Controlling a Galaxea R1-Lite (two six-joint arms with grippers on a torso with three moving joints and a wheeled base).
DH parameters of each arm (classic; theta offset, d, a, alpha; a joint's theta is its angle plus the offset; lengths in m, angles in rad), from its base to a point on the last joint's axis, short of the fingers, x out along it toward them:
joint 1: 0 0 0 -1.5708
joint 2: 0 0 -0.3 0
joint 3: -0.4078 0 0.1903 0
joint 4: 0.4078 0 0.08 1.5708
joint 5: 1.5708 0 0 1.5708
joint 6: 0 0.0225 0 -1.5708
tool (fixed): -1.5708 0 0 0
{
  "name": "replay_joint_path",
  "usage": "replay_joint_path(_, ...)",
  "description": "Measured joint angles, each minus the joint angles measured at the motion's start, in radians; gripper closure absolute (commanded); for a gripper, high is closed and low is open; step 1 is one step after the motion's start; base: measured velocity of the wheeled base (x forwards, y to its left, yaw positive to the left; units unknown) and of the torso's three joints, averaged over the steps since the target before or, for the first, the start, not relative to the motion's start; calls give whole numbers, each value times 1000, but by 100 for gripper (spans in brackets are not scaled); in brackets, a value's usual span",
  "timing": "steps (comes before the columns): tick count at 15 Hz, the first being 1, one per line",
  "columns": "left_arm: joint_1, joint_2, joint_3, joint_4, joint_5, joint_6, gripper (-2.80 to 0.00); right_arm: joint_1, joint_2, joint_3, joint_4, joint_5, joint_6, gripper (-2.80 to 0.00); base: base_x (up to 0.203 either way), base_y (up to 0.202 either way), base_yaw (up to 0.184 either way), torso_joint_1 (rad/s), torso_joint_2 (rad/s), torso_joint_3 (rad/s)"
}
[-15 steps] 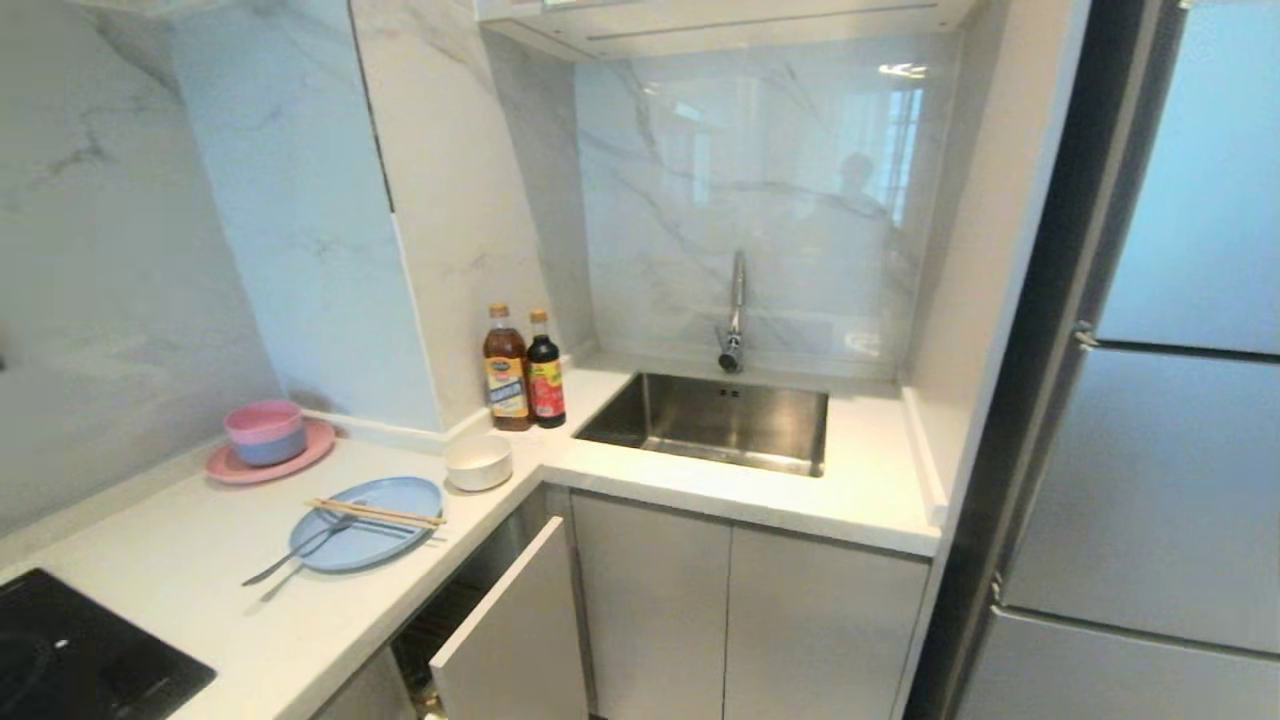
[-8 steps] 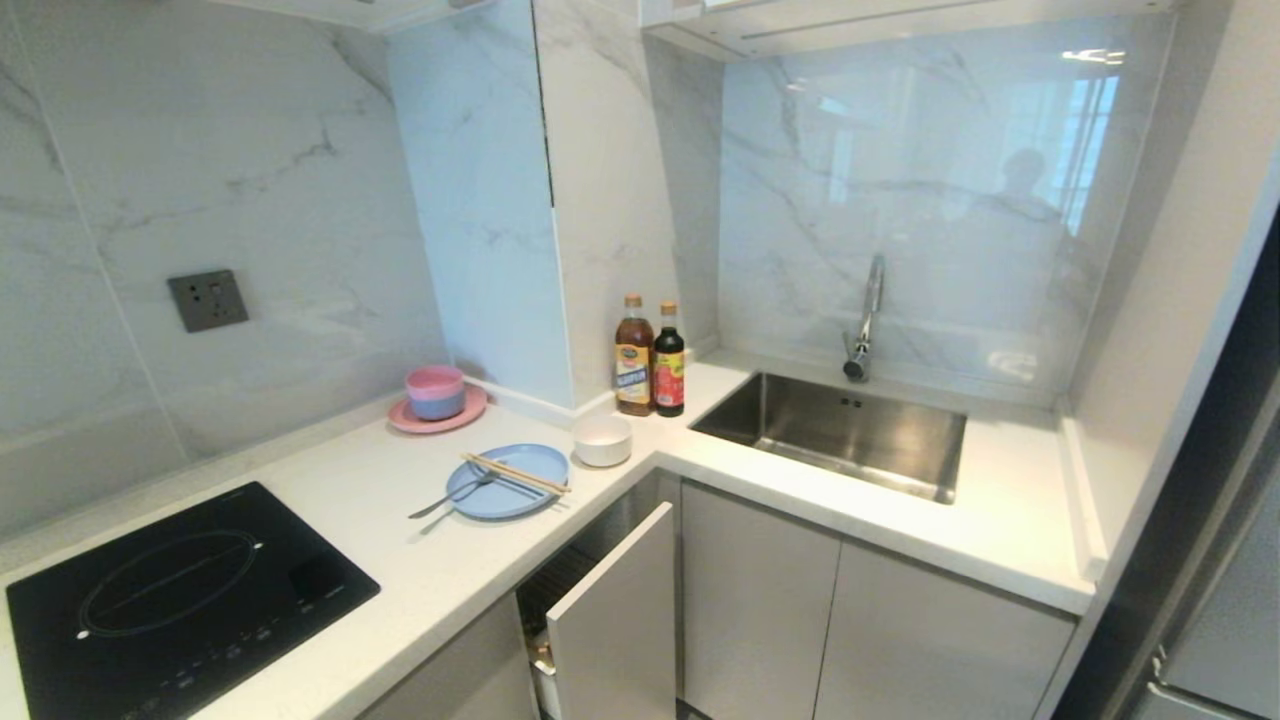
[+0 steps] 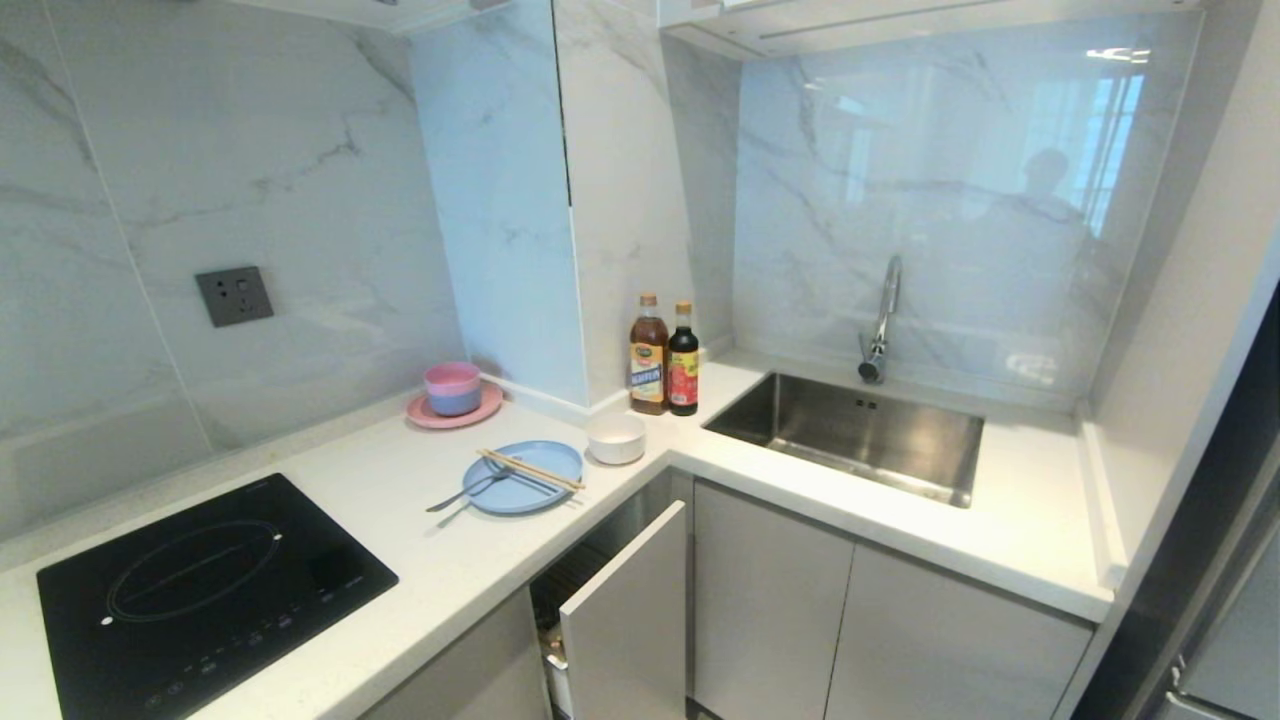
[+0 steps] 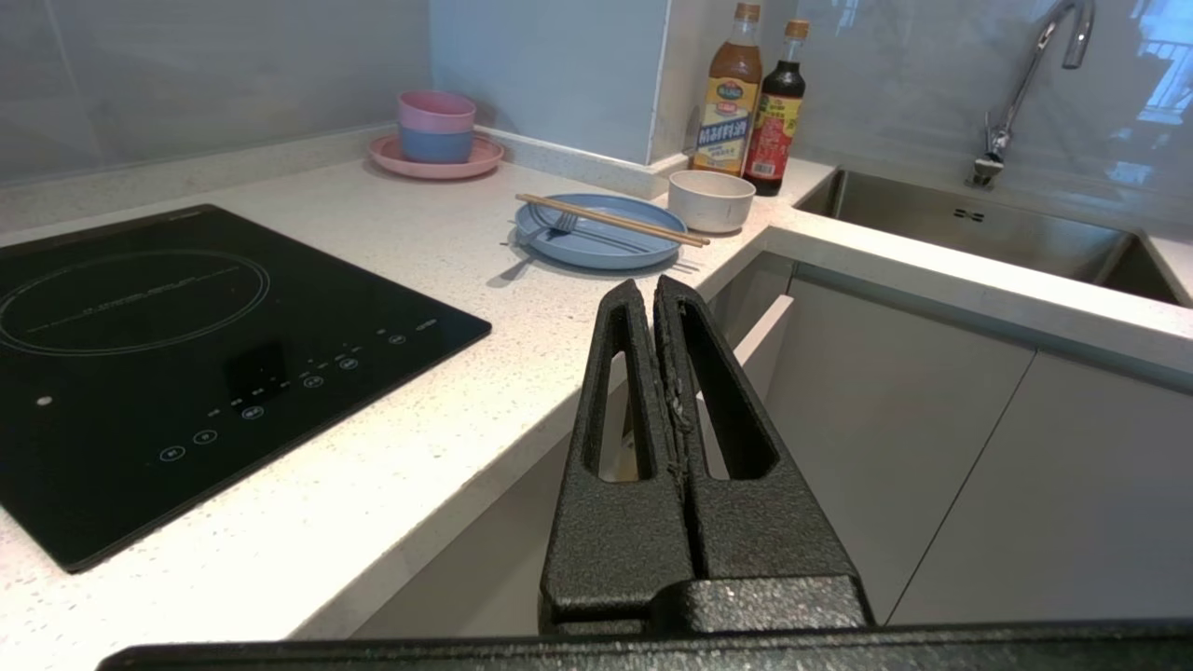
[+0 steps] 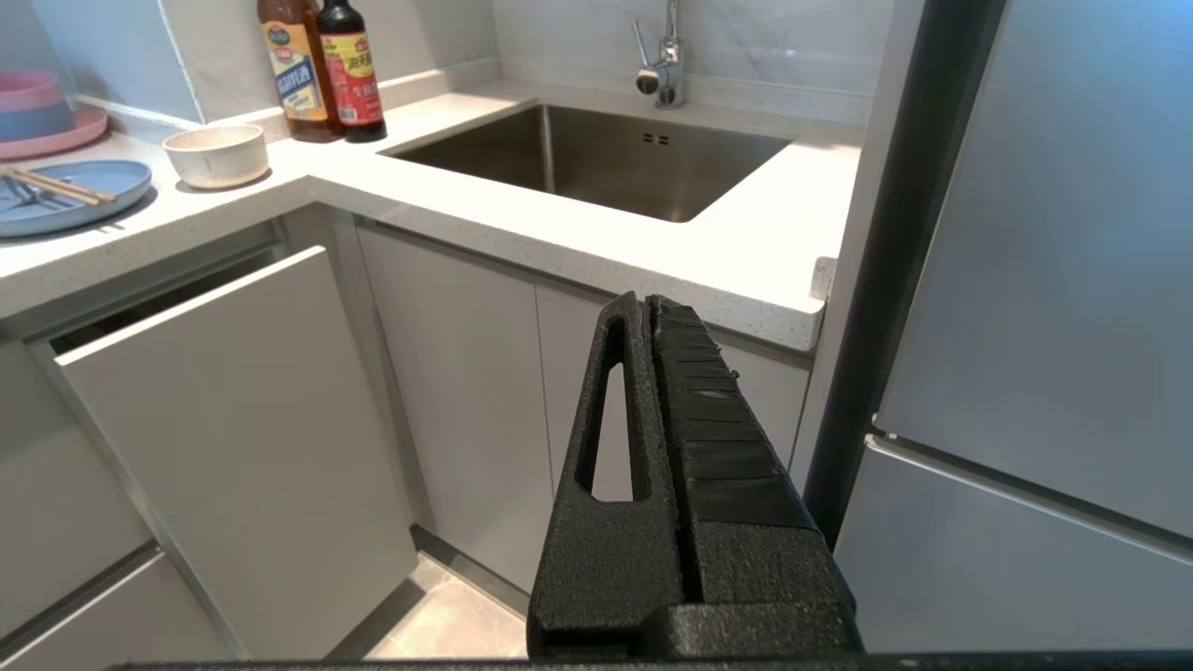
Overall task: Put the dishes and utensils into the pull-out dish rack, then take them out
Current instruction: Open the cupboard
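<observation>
Head view has swung left since a second ago: the whole scene has slid right, bringing a black hob (image 3: 210,590) into sight. That is the camera turning, not the dishes moving. Nothing is loaded yet. The blue plate (image 3: 523,477) sits on the bench (image 3: 400,560) beside the hob, chopsticks (image 3: 532,469) and fork (image 3: 468,489) lying across it, the white bowl (image 3: 616,438) just beyond. Below the plate, the dish rack (image 3: 620,610) stands partly pulled out. The left hand (image 4: 654,291) and right hand (image 5: 643,303) are both closed, empty, short of the bench.
</observation>
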Motion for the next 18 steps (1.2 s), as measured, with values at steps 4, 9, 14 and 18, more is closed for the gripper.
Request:
replay_joint_path(4,0,0,0,0,0,-1,0,0,0,0,0,0,0,0,0,0,0,0,0,0)
replay_joint_path(9,0,0,0,0,0,0,0,0,0,0,0,0,0,0,0,0,0,0,0,0)
replay_joint_path(14,0,0,0,1,0,-1,0,0,0,0,0,0,0,0,0,0,0,0,0,0)
replay_joint_path(18,0,0,0,0,0,0,0,0,0,0,0,0,1,0,0,0,0,0,0,0)
